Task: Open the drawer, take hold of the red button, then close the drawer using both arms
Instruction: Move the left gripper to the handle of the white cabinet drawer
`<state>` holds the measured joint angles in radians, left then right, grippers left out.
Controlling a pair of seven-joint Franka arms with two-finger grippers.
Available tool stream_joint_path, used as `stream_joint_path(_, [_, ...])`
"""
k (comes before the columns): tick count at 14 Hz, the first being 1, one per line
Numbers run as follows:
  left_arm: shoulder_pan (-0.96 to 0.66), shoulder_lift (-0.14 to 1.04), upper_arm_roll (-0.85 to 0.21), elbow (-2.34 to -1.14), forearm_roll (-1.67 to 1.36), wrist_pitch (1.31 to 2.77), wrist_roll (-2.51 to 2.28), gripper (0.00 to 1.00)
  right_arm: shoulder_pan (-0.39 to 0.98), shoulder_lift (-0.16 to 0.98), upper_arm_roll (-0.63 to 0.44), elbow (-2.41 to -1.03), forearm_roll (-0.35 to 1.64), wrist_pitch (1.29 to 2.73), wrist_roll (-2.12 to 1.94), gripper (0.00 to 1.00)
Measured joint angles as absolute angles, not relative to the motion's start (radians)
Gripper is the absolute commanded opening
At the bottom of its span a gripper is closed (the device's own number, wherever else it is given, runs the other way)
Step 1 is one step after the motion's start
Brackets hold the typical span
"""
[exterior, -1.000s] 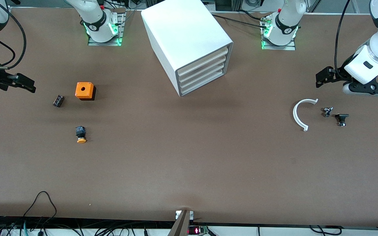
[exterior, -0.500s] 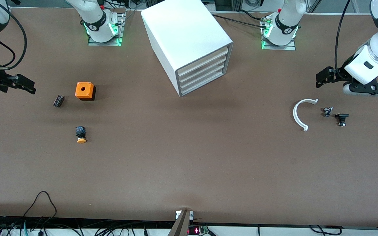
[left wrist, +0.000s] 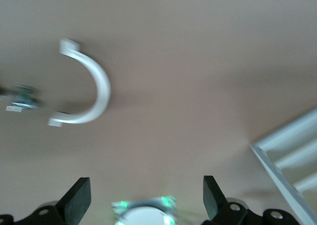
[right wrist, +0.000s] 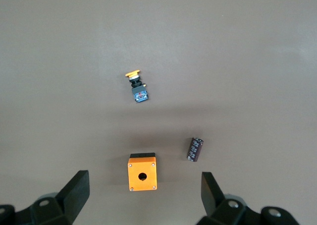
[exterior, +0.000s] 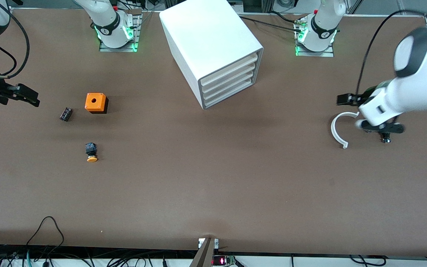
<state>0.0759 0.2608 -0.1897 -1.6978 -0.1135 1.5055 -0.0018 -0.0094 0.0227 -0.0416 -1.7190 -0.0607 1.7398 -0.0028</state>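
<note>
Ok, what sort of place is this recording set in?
Probably a robotics lab bench: two bolted-down arms, the left gripper and right gripper both open over a brown table, a white drawer cabinet, cables along its edge.

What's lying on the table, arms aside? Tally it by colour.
White: 2, cabinet, curved strip.
Orange: 2, box, capped button.
Dark: 3, cylinder, two small parts.
Total: 7 seen; the left arm may hide more.
</note>
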Motion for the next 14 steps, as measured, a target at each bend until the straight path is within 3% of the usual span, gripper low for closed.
stream_joint_path(5, [0.019, 0.494, -0.241, -1.770, -0.494, 1.561, 0.004, 1.00, -0.010, 0.023, -0.042, -1.719, -0.060, 1.740, -0.003, 1.00])
stream_joint_path(10, [-0.029, 0.526, -0.417, -1.913, -0.636, 1.768, 0.006, 1.00, -0.010, 0.026, -0.043, -1.719, -0.057, 1.742, -0.003, 1.00])
stream_joint_path(14, [-0.047, 0.525, -0.472, -1.966, -0.666, 1.790, 0.006, 0.99, -0.009, 0.034, -0.041, -1.719, -0.025, 1.746, -0.003, 1.00])
